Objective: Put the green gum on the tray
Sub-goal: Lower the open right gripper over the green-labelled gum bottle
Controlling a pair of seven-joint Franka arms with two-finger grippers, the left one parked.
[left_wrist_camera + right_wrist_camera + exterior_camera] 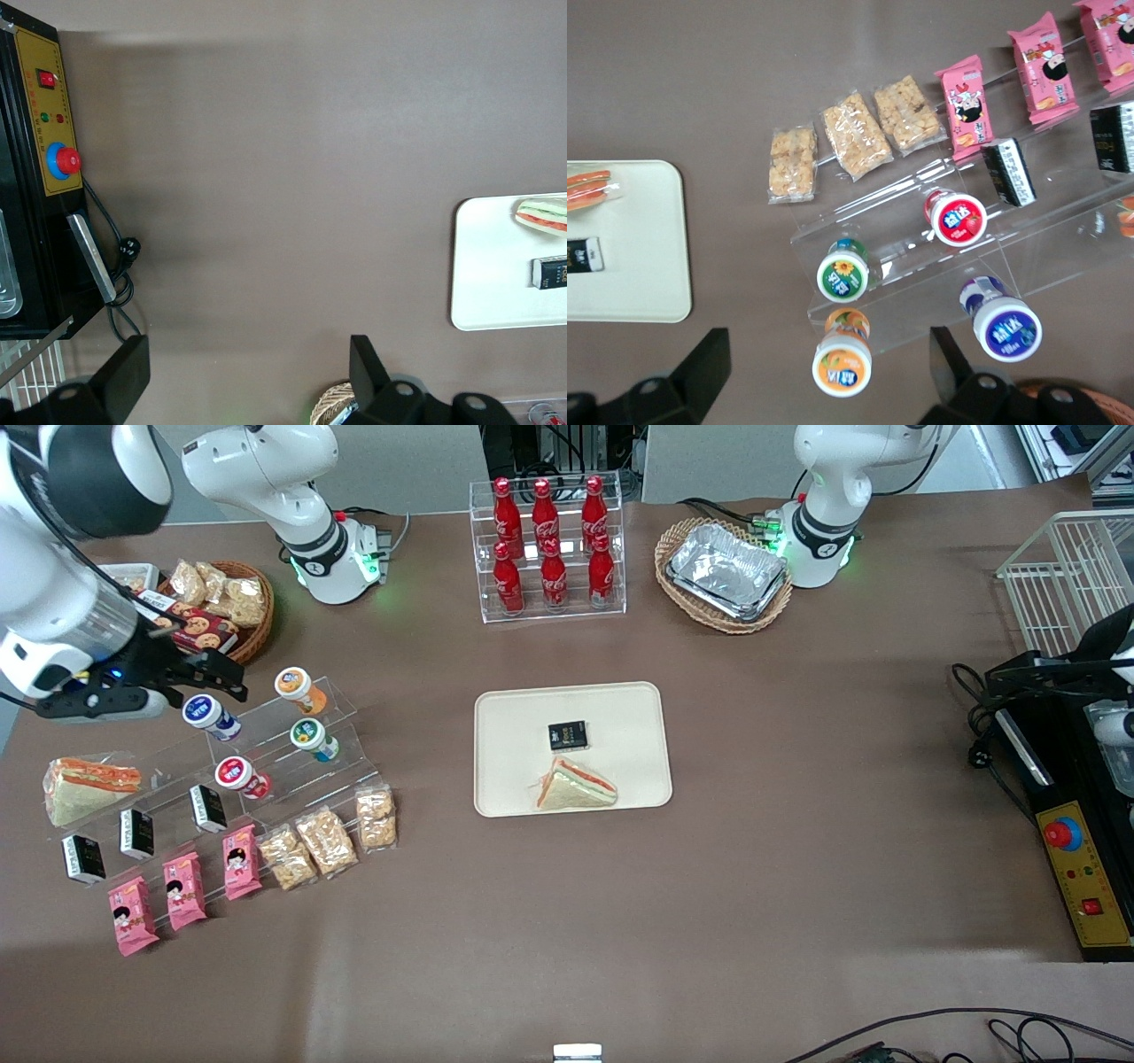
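Brown tabletop is showing the approach step — the gripper [208, 677], spread wide, is hovering above the green gum [311, 737]; next, descending and grasping, then crossing to the tray [505, 717].

Tray [483, 292] holds sandwich [542, 215], black packet [549, 271]; control box [49, 106] well apart.

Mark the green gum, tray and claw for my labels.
green gum [306, 734]: front view, lid.
tray [514, 731]: front view, bare floor.
claw [833, 372]: right wrist view, gap between open fingers, above the bottles.
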